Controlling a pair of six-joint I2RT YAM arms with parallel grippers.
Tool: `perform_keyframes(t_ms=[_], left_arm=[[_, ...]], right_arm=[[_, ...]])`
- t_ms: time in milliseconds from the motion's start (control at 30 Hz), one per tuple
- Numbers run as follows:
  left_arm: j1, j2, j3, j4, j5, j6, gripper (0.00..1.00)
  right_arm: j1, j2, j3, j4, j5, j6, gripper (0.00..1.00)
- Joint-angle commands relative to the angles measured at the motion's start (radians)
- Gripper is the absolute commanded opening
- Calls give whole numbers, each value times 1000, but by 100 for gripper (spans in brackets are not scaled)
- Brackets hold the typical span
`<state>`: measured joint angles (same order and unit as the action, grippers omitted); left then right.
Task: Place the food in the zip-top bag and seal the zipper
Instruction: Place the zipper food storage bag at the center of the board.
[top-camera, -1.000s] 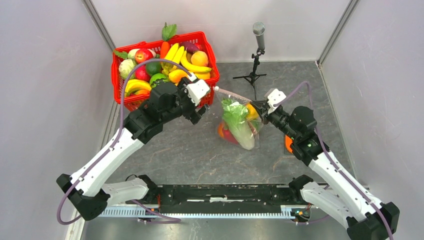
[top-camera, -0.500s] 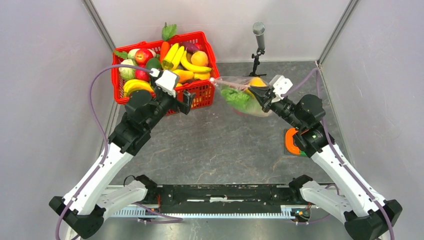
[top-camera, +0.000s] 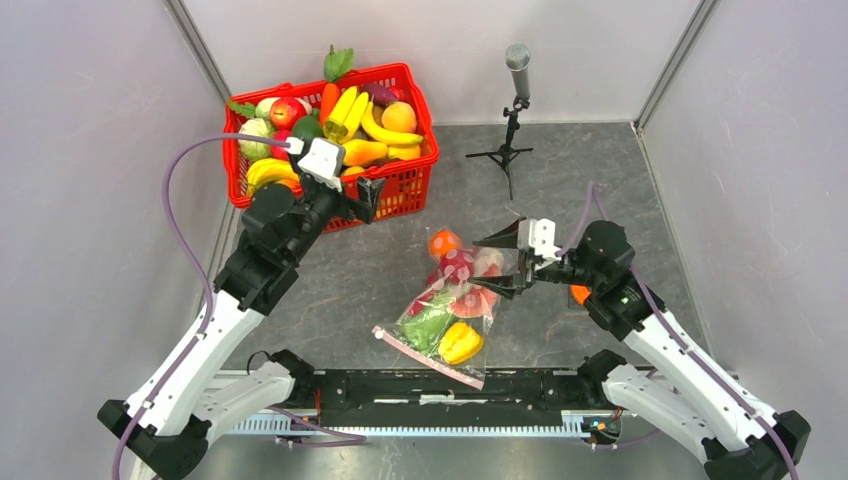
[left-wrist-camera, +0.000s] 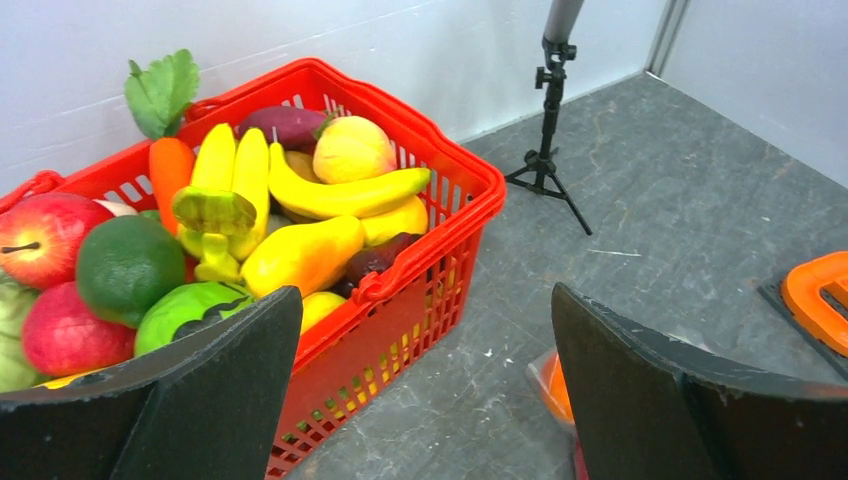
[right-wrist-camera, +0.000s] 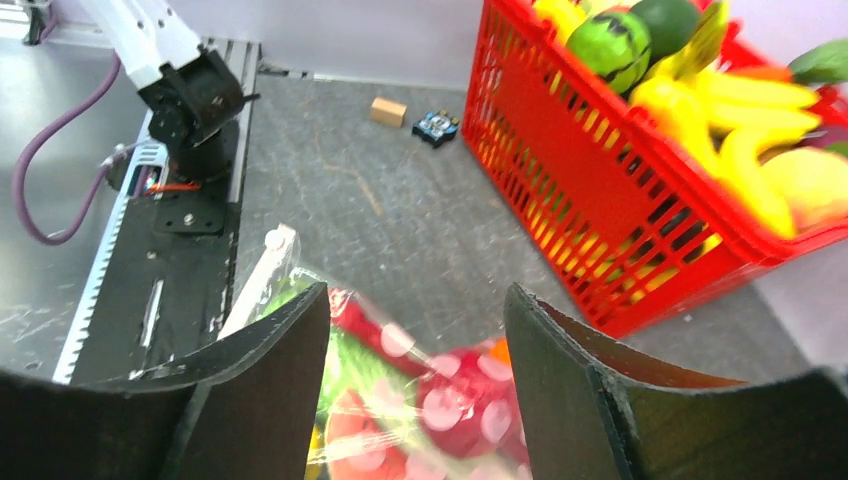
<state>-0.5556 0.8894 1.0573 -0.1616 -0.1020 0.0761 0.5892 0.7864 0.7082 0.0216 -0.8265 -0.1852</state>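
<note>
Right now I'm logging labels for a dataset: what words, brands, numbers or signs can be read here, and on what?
No text can be read anywhere.
The zip-top bag bears only round dots, no words.
The red basket and the microphone show no lettering.
The small blue-black part beside the basket may carry marks, but they are too small to read.

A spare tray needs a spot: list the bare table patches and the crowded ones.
Bare: the far right corner between the microphone stand and the right wall; the strip between the left arm and the zip-top bag. Crowded: around the bag and the right tool, and the far left by the red basket.
</note>
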Motion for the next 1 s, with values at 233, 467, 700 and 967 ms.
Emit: perform_keyframes(t_ms=[233,467,700,967], left_arm=[[6,34,26,-12,193,-54,100],[6,49,1,-6,205,-65,100],[6,78,-1,3,224,-93,100],[8,77,-25,-4,164,-101,100]], right_arm=[[15,212,-114,153,107,250,57],[113,344,-172,248,210,273,54],[189,536,-45,182,360,237,56],[202,510,5,175,292,194,58]])
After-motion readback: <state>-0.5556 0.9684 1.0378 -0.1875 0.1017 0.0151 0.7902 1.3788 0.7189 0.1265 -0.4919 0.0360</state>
